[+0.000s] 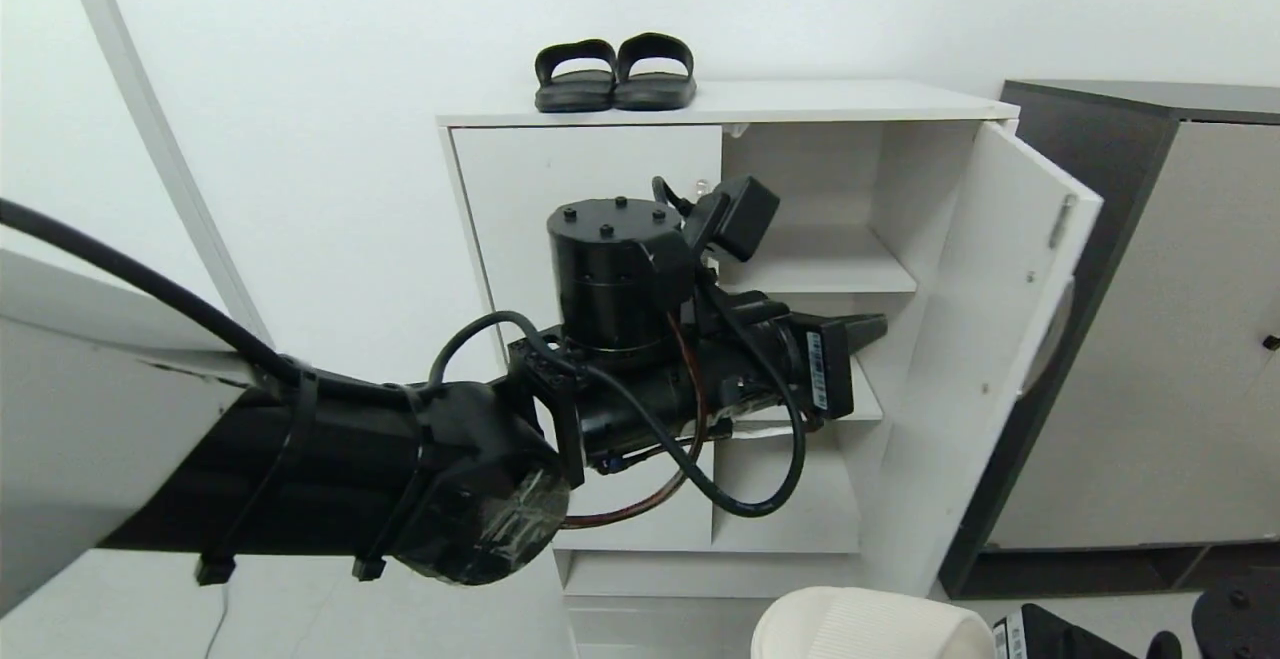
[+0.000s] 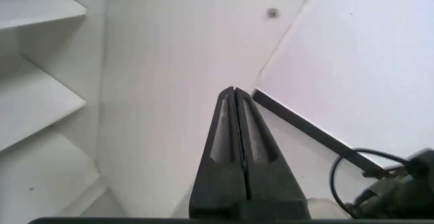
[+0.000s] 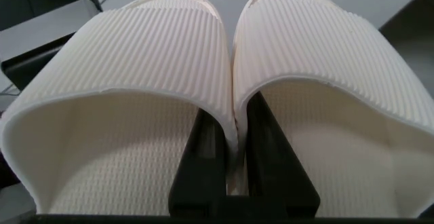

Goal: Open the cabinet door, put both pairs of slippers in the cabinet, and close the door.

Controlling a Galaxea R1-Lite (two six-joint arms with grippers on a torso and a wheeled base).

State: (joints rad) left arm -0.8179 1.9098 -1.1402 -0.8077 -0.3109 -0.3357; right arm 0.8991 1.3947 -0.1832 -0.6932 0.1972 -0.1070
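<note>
White cabinet (image 1: pixel 850 104) with its right-hand door (image 1: pixel 1000 339) swung open, exposing the shelves (image 1: pixel 815 274); the left-hand door is closed. One pair, the black slippers (image 1: pixel 615 74), sits side by side on the cabinet top, near its left end. The other pair, the white slippers (image 3: pixel 156 68), is held low in front of the cabinet by the right gripper (image 3: pixel 234 125), whose fingers are closed on the two adjoining strap edges, pinching them together. The left gripper (image 2: pixel 234 98) has its fingers pressed flat against each other with nothing between them, and points at the inner face of the open door at shelf height. Judged by the ribbed, foam-like straps, the slippers are light, soft and compliant; a pinch on the inner straps carries both at once, though they may sag or swing. In the head view the white pair is cut off at the lower edge, its soles are hidden, and the left arm covers part of the lower shelves.
</note>
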